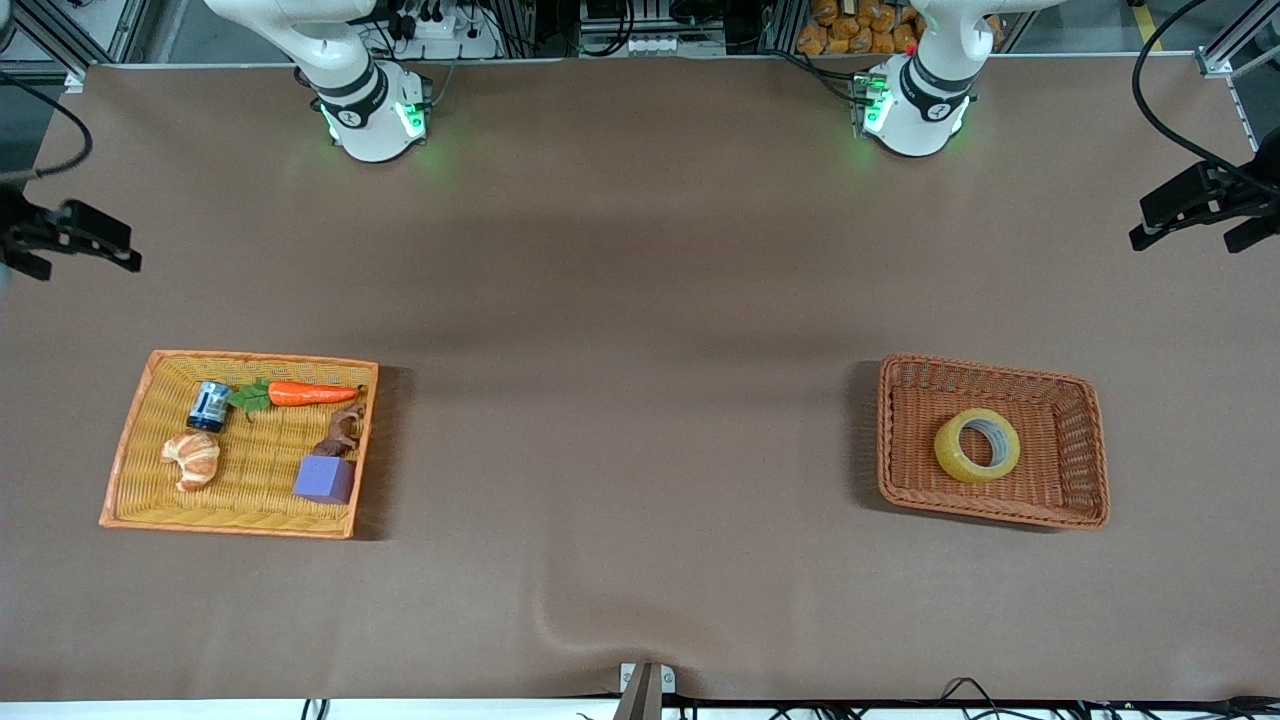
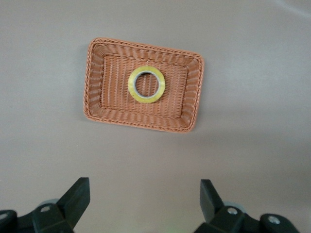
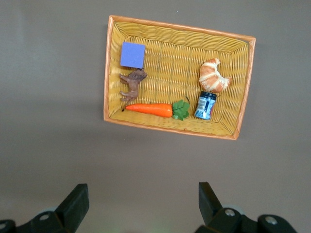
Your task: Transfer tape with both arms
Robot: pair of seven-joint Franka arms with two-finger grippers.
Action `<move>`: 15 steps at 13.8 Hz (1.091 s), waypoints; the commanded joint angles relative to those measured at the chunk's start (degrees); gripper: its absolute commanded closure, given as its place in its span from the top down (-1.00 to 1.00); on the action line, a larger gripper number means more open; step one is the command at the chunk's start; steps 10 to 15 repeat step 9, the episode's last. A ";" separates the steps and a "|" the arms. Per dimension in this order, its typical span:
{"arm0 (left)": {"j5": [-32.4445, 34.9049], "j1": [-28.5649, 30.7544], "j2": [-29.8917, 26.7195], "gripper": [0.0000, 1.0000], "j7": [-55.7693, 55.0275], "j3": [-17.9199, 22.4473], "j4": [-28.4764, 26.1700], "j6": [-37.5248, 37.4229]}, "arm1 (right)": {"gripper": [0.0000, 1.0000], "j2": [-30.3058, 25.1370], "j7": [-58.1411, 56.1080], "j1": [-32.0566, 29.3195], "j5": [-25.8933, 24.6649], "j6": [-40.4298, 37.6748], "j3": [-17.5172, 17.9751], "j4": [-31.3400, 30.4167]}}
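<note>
Brown table | tape in basket | both jaws wide, empty | no legible writing

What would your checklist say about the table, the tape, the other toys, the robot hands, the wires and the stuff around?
Surface: brown table, a small ripple at its edge nearest the front camera.
Job's things: tape lies flat in the brown basket, toward the left arm's end.
Clutter: yellow basket toward the right arm's end holds a carrot, croissant, small jar, purple cube and brown animal figure.
Grippers: left gripper open, above the table; right gripper open, above the table; the right arm is moving.
Cables: black cables by the table's corners.
Surroundings: orange pieces heaped by the left arm's base.
</note>
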 commanded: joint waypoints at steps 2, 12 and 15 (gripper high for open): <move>2.46 0.06 0.31 1.00 -1.18 -0.33 0.00 0.49 | 1.00 0.09 0.20 -0.62 -0.04 -1.35 0.53 1.15; 2.81 0.15 0.31 1.00 -2.85 -1.56 0.00 0.49 | 1.00 0.36 0.20 -0.62 -0.04 -1.17 0.53 1.06; 2.81 0.15 0.31 1.00 -2.85 -1.56 0.00 0.49 | 1.00 0.36 0.20 -0.62 -0.04 -1.17 0.53 1.06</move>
